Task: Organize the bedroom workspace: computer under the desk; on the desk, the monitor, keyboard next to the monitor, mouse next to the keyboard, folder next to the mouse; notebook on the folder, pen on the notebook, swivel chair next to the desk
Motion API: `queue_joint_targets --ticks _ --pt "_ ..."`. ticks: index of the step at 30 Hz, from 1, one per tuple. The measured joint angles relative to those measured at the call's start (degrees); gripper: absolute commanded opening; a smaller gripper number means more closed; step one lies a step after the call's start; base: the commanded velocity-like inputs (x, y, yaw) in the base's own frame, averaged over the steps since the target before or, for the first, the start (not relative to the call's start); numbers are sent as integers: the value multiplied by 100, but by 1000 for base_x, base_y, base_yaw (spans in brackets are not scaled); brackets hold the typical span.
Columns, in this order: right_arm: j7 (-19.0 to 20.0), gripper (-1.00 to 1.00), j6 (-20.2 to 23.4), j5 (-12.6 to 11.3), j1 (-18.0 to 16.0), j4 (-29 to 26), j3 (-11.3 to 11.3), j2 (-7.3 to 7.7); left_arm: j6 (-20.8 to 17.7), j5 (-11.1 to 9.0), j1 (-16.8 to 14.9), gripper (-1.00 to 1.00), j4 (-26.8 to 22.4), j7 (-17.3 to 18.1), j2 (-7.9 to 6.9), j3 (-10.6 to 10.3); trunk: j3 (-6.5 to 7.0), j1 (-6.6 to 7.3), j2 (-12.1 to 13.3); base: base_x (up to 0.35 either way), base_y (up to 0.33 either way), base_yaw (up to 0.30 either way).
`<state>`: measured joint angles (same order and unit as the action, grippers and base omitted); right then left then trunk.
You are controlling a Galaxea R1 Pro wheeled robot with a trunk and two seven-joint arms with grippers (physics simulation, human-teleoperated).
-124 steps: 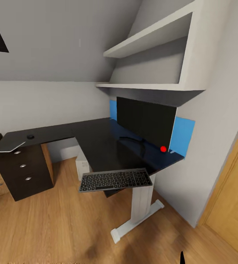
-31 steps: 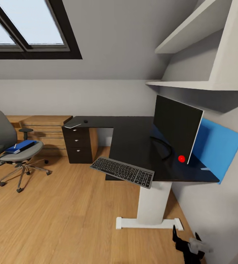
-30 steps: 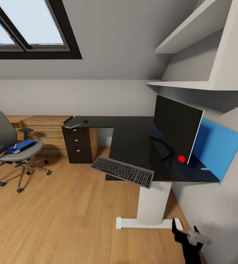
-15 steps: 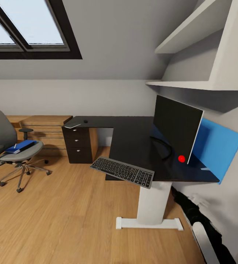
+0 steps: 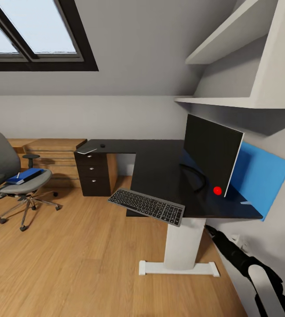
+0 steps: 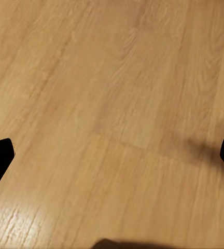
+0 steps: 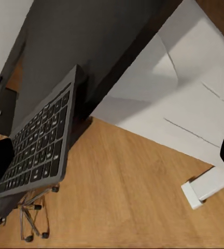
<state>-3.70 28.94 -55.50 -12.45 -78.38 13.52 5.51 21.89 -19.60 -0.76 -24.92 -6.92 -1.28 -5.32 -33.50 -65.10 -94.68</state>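
The black desk (image 5: 160,165) carries the monitor (image 5: 210,152) at its right end. The silver-grey keyboard (image 5: 147,206) (image 7: 37,150) juts out over the desk's front edge. The small black mouse (image 5: 102,145) and the grey notebook (image 5: 87,150) lie above the drawer unit. At left stands the swivel chair (image 5: 1,160) with the blue folder (image 5: 26,175) and a thin white pen (image 5: 18,175) on its seat. My right gripper (image 7: 112,155) is open, low beside the white desk leg (image 7: 164,98), below the keyboard. My left gripper (image 6: 112,155) hangs open over bare floor. The computer is hidden.
A low light-wood cabinet (image 5: 50,152) stands against the wall between chair and desk. White shelves (image 5: 230,66) overhang the monitor, with a blue panel (image 5: 261,176) behind it. The desk leg's white foot (image 5: 177,268) lies on the wood floor, with my right arm (image 5: 248,264) beside it.
The view swung left about four seconds ago and has held still since. In the last few seconds my right arm rose from the floor toward the desk leg.
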Motion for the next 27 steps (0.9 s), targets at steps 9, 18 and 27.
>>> queue_joint_targets --ticks 9,18,27 --pt "233 100 1409 -1362 1 273 25 300 11 -38 0 100 -58 -12 29 22 0 0 0 0 0 0" --pt "314 100 1562 -1441 1 278 28 303 -345 30 3 100 -2618 35 -13 -7 1 0 0 0 0 0" --pt "344 100 1594 -1450 0 290 12 307 -1460 85 261 100 -3695 65 -11 -160 -2 1 -1 17 0 0"
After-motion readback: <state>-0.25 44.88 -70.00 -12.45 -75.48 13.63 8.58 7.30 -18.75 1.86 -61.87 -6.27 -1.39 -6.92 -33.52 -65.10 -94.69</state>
